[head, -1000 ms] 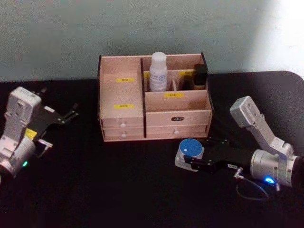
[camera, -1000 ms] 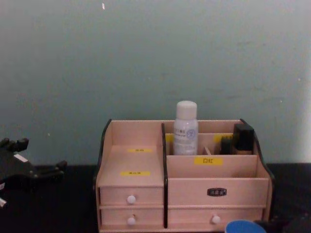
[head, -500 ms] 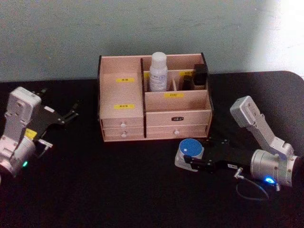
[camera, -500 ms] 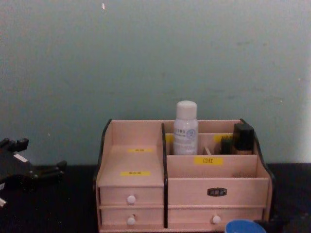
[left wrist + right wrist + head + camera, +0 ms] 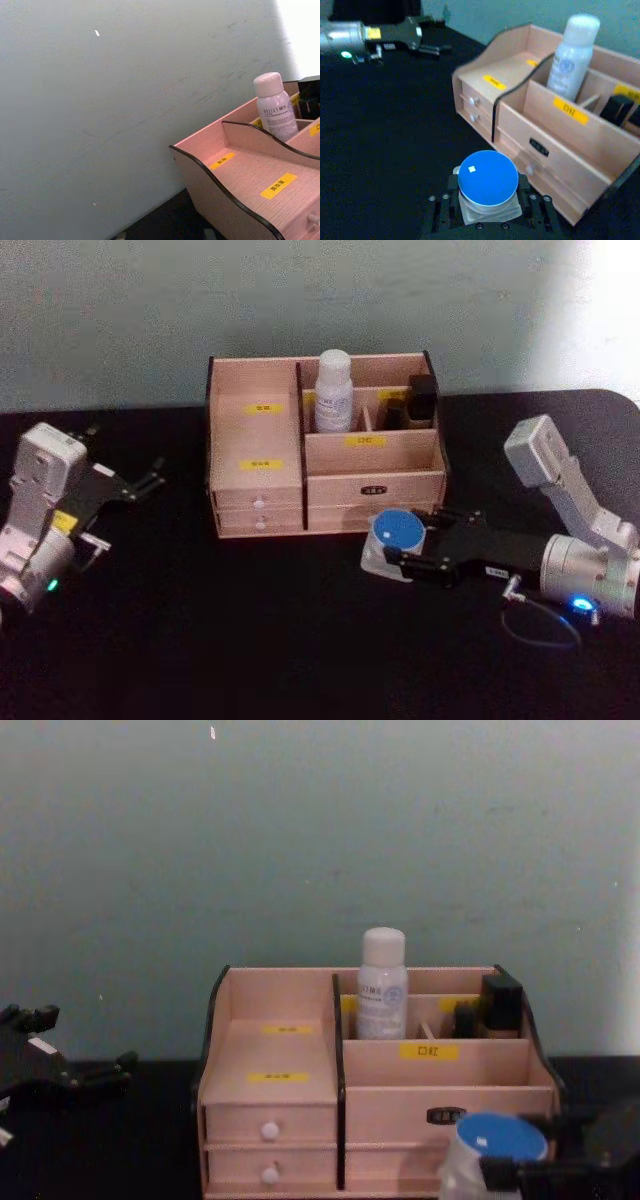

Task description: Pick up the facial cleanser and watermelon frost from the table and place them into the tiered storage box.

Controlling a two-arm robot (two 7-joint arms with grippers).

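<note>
Grips the jar (image 5: 397, 532) tight in the right gripper (image 5: 408, 552), just in front of the box (image 5: 255, 435), on its right side. Hangs the left gripper (image 5: 148, 480), spread apart, over the surface (image 5: 250, 620), well left of the box. Shows a bottle (image 5: 333, 392) standing in a back slot.

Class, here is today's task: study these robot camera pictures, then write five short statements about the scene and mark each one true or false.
1. The right gripper is shut on the blue-lidded jar. True.
2. The white bottle lies on its side. False: it stands upright in a back compartment of the tiered storage box.
3. The left gripper holds a bottle. False: it is open and empty, off to the left of the box.
4. The box's small drawers are shut. True.
5. The jar sits inside the box. False: it is in front of the box, outside it.
</note>
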